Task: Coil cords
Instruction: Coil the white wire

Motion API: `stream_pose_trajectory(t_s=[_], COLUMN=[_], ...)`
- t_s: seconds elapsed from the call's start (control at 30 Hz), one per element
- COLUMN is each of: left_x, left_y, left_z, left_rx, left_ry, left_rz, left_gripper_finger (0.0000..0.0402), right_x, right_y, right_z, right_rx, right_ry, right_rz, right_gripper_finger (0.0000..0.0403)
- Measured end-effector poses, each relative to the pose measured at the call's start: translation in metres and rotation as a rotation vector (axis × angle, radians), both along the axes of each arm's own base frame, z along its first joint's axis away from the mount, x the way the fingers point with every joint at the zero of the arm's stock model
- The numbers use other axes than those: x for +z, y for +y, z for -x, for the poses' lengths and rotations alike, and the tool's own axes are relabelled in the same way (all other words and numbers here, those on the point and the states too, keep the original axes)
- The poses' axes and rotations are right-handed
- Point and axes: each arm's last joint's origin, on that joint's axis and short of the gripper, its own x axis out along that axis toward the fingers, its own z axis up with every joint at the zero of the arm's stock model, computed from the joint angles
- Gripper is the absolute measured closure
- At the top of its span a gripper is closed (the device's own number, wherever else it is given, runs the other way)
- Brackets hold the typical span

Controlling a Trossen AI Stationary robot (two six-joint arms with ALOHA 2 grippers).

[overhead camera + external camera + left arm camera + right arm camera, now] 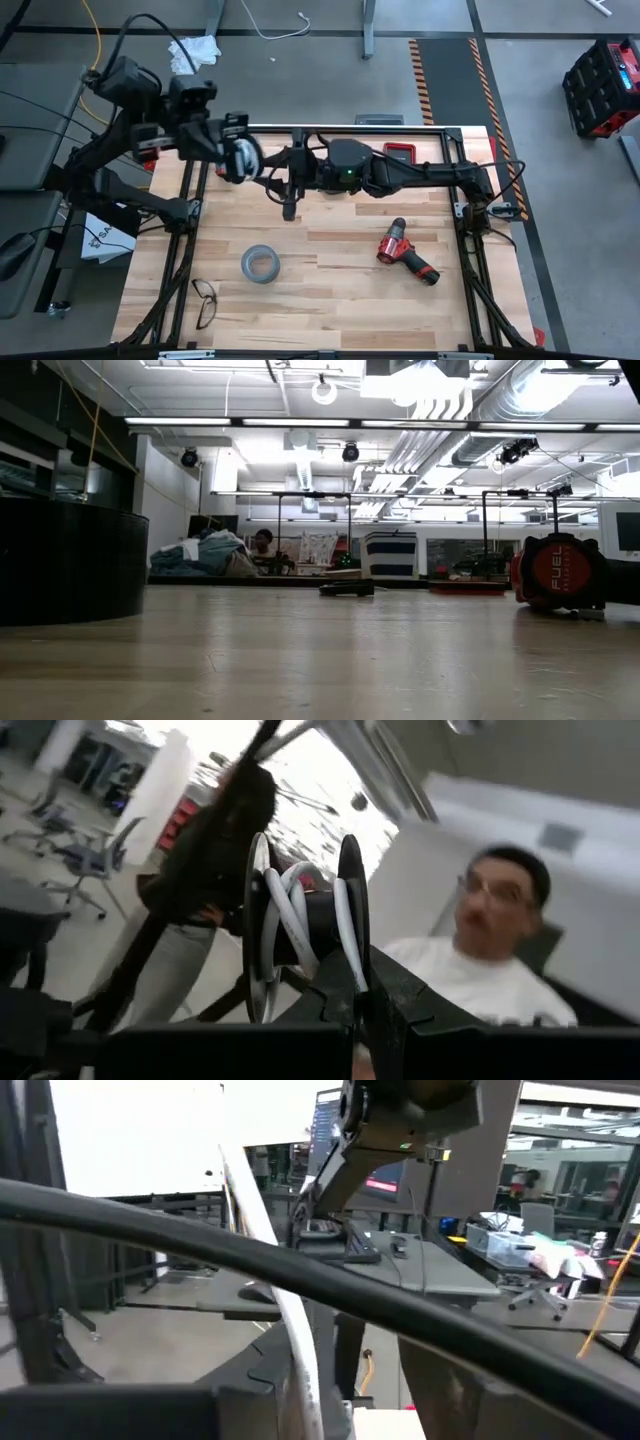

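High view: the left gripper (228, 152) clenches the spool (243, 158) aloft in the upper left of the frame, its wound white cord near the right gripper (289, 183), which sits just right of it — the two arms meet there, the left one nearer. Low view: neither gripper shows; a red case at right reads "FUEL". Left wrist view: the white cord (292, 912) winds around the spool's core between its black flanges, gripped at centre frame; people stand behind. Right wrist view: the cord runs slantwise past the right fingers — whether it is released I cannot tell.
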Motion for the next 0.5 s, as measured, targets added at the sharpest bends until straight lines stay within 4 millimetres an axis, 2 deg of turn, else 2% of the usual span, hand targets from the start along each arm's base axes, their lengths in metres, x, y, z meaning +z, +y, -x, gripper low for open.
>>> stream_pose_trajectory(t_s=[0.1,0.27,0.5], left_x=[0.003,0.007,-0.003], left_y=[0.001,0.012,0.024], left_z=[0.009,0.026,0.041], left_rx=[0.009,0.129,0.294], left_ry=[-0.041,-0.120,-0.027], left_rz=[-0.045,-0.124,-0.175], left_gripper_finger=[0.0401,0.0401,0.0401], right_x=[0.000,0.001,0.006], right_y=[0.004,0.007,-0.002], right_z=[0.000,0.001,0.005], right_rx=[0.032,0.090,-0.039], right_ry=[-0.002,-0.005,-0.015], right_rz=[-0.027,-0.083,-0.059], right_gripper_finger=[0.0261,0.0260,0.0261])
